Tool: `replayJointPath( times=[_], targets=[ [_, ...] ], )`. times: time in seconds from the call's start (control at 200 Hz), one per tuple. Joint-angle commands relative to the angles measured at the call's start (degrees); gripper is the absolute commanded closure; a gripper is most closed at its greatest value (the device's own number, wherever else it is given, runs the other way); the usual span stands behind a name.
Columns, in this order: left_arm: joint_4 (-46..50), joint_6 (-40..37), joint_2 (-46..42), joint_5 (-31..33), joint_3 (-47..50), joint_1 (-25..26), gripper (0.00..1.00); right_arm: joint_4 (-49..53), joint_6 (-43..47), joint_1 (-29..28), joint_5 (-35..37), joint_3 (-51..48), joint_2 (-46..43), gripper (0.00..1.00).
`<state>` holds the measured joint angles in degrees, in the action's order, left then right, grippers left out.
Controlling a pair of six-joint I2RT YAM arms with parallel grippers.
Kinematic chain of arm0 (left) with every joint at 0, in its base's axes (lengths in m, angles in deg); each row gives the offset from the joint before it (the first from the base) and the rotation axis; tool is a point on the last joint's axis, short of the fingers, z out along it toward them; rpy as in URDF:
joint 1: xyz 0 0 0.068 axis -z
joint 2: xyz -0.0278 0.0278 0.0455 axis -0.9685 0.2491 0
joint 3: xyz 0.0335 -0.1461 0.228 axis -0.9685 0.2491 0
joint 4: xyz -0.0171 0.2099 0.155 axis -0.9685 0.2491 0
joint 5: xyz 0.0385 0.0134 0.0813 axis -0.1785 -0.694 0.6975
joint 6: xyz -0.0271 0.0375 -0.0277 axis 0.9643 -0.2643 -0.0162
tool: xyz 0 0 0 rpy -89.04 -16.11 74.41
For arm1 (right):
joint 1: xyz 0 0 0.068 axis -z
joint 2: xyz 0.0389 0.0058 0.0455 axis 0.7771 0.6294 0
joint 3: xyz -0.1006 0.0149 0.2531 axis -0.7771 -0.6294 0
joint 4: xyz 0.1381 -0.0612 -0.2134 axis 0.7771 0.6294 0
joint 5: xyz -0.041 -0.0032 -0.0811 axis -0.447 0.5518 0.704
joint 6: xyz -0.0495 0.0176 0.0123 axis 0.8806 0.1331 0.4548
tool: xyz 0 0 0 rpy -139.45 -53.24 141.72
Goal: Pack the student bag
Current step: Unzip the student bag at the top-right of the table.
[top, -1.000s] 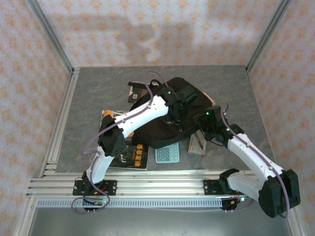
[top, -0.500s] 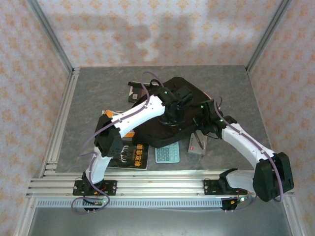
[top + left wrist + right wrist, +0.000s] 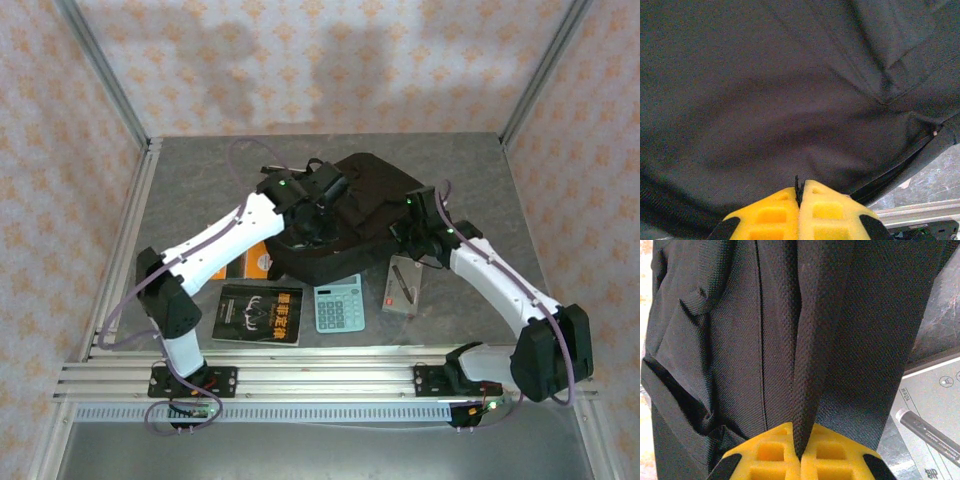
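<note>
Grey table (image 3: 200,190) carrying everything. Across its middle, toward the far side: a big black backpack (image 3: 375,195), soft and rumpled.

Right claw (image 3: 800,452) clamped fully closed on a raised strip of backpack (image 3: 740,340) fabric that runs straight in between the yellow pads (image 3: 835,455); from above, at the backpack's right edge (image 3: 405,228).

Left claw (image 3: 799,187) closed too, pads pressed together, close against the backpack (image 3: 790,100) on its left side (image 3: 315,205). Thin dark sliver at the pad seam, too small to identify.

Nearer the arms: black book (image 3: 258,313) with orange characters, unreadable at this size. Just right of it, a pale-blue calculator (image 3: 338,303), then a grey case (image 3: 403,285).
</note>
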<state>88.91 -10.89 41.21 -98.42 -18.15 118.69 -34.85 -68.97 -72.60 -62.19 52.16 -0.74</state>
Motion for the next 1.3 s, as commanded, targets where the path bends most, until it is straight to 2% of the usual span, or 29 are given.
replayJointPath(
  times=[0.0,0.3,0.46,0.54,0.651,0.666,0.701,0.756,0.781,0.816,0.886,1.016,1.081,1.291],
  targets=[
    [2.32,-1.11,-3.92,4.67,2.9,-1.74,1.0,3.28,3.05,0.85,5.82,1.41,0.78,1.0],
    [2.12,-3.31,-10.92,7.79,11.85,-7.94,1.0,5.1,13.41,2.35,6.0,7.28,3.27,1.0],
    [2.59,-6.03,-12.17,10.1,12.61,-11.1,1.0,5.44,16.36,4.56,0.54,11.09,7.13,1.0],
    [2.13,-7.47,-11.49,9.63,11.06,-11.04,1.0,6.94,18.64,6.16,-1.47,14.02,10.05,1.0],
    [-0.42,-6.82,-9.33,6.3,8.27,-9.65,1.0,9.05,19.25,8.52,-0.77,17.33,12.58,1.0],
    [-0.93,-6.56,-8.95,5.96,7.76,-9.24,1.0,9.36,19.04,8.79,-0.66,17.55,12.87,0.97],
    [-2.07,-5.8,-7.84,5.0,6.29,-8.21,1.0,10.09,18.6,9.27,-0.57,18.57,13.24,0.82],
    [-3.25,-4.35,-5.66,3.95,3.37,-6.43,1.0,12.2,17.92,9.53,-0.27,20.48,13.74,0.53],
    [-3.43,-3.72,-4.65,3.52,1.9,-5.62,1.0,13.56,17.36,9.5,0.07,21.57,13.87,0.45],
    [-3.56,-2.96,-3.11,2.95,-0.35,-4.52,1.0,15.6,15.83,9.47,0.98,22.62,13.76,0.39],
    [-3.12,-2.04,-0.21,2.38,-4.76,-2.62,1.0,21.73,12.65,9.42,3.62,25.02,13.55,0.35],
    [-2.17,-1.17,3.05,1.98,-10.71,0.09,1.0,30.79,7.14,9.44,6.61,26.63,10.77,0.33],
    [-2.14,-0.65,3.7,1.65,-12.11,1.02,1.0,31.31,5.52,9.42,5.36,25.11,7.25,0.33],
    [-2.29,0.31,5.31,1.01,-14.66,2.6,1.0,29.16,1.19,9.31,-5.25,17.03,-3.73,0.3]
  ],
)
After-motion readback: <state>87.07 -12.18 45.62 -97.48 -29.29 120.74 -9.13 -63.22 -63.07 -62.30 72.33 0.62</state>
